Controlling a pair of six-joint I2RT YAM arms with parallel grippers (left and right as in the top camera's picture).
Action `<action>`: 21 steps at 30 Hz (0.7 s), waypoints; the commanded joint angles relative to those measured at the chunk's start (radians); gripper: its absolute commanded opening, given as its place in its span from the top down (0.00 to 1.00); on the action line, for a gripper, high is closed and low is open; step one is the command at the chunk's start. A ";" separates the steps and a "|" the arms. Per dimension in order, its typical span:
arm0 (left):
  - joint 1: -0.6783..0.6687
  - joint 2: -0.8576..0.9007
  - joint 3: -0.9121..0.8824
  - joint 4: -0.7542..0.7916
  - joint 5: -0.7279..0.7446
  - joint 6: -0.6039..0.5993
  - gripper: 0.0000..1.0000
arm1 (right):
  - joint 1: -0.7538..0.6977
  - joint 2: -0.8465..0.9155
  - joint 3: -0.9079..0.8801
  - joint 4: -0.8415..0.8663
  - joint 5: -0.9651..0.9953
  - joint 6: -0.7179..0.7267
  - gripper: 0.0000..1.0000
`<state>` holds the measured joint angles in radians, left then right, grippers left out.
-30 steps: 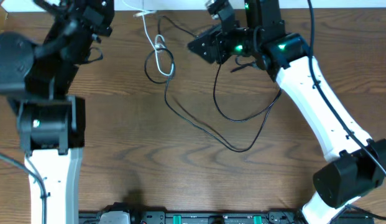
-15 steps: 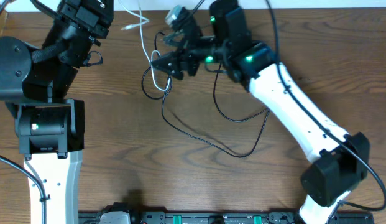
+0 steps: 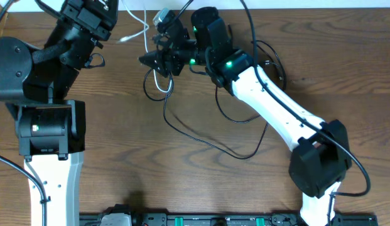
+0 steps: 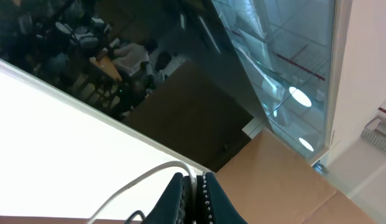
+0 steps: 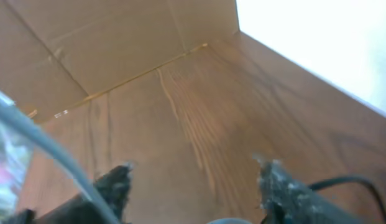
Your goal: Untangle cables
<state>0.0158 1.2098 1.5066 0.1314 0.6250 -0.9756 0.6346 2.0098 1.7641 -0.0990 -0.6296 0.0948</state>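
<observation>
My left gripper (image 4: pixel 194 186) is clamping tight on the white cable (image 4: pixel 165 166). My right gripper (image 5: pixel 196 183) is hovering open above the tangled black cables (image 3: pixel 207 133) on the table (image 3: pixel 119 157).

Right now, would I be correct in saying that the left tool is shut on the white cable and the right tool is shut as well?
Not quite. The right tool is open: the right wrist view shows its fingers standing apart with a bit of the white cable between them. The rest holds: the left tool is shut on the white cable.
</observation>
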 commanded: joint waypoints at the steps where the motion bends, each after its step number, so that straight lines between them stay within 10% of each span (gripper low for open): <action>1: -0.002 -0.003 0.018 0.005 0.019 -0.007 0.93 | 0.016 0.005 0.003 0.021 0.015 0.051 0.58; 5: -0.002 0.000 0.018 -0.058 0.010 0.126 0.92 | -0.003 -0.006 0.003 0.018 0.018 0.111 0.99; 21: -0.002 0.133 0.018 -0.705 -0.481 0.512 0.93 | -0.239 -0.320 0.003 -0.320 0.116 0.057 0.99</action>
<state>0.0128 1.3140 1.5143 -0.5510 0.2283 -0.5510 0.4274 1.8061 1.7588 -0.4038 -0.5434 0.1776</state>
